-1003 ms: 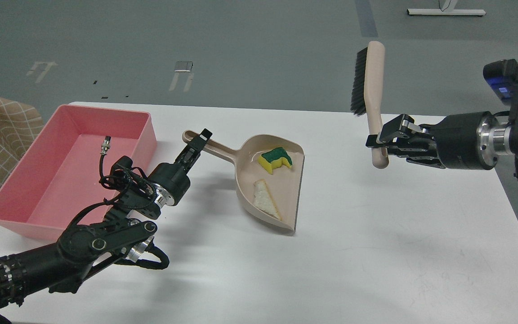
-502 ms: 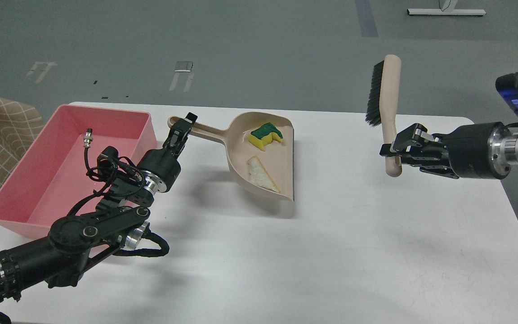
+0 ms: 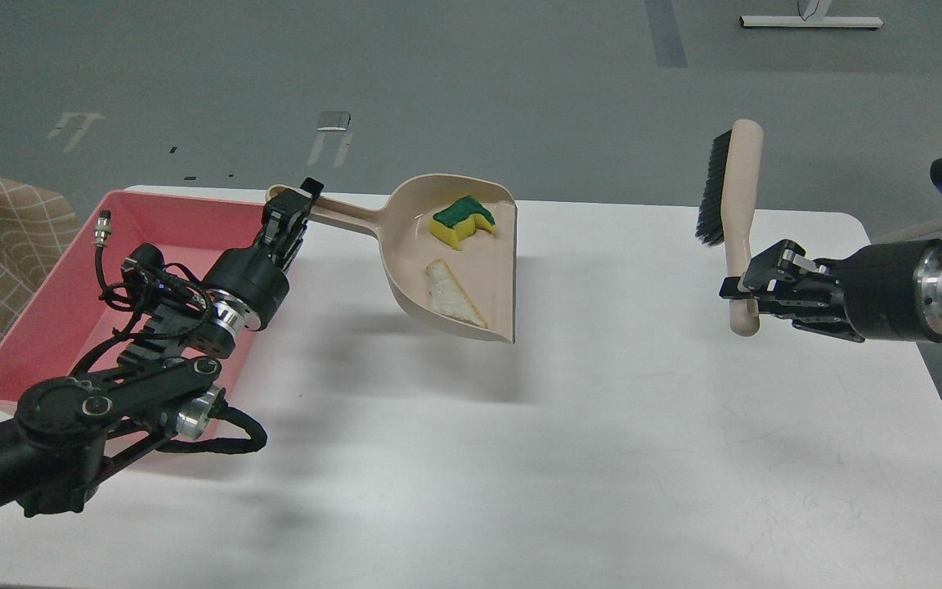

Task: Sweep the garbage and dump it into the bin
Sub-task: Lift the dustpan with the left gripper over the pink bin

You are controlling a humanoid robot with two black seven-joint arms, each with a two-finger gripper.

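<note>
Since the earlier frame, the dustpan was carried left and lifted clear of the table, its shadow cast beneath. Inside it lay the garbage: a yellow chunk and a bread-like slice. Its handle was clamped in the left hand, beside the pink bin. The brush was held upright by the right hand.

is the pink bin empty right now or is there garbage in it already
Empty, as far as visible. The pink bin shows bare floor; sponge chunk and bread slice lie in the dustpan.
</note>
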